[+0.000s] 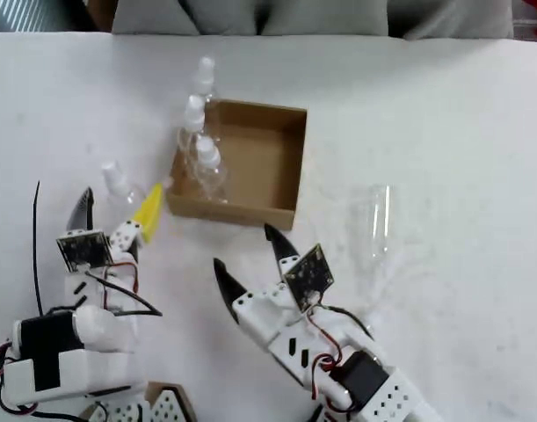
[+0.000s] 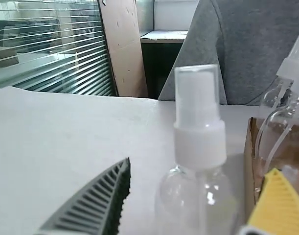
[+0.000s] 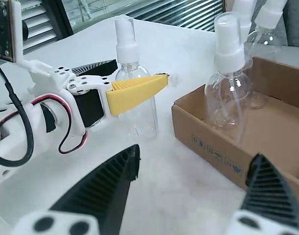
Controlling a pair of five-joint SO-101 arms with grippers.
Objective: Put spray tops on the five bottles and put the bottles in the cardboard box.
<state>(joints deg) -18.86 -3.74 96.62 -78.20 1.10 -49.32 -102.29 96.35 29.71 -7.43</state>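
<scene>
Seemingly boxing the capped bottle [image 1: 116, 178] beside the box [image 1: 233, 214]: left claw [image 1: 119, 199] open astride it, right claw [image 1: 243, 248] open nearby; next, squeeze and lift in.

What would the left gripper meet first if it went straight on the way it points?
Most likely the spray-topped bottle standing beside the cardboard box; it sits straight ahead between the left gripper's open fingers.
</scene>
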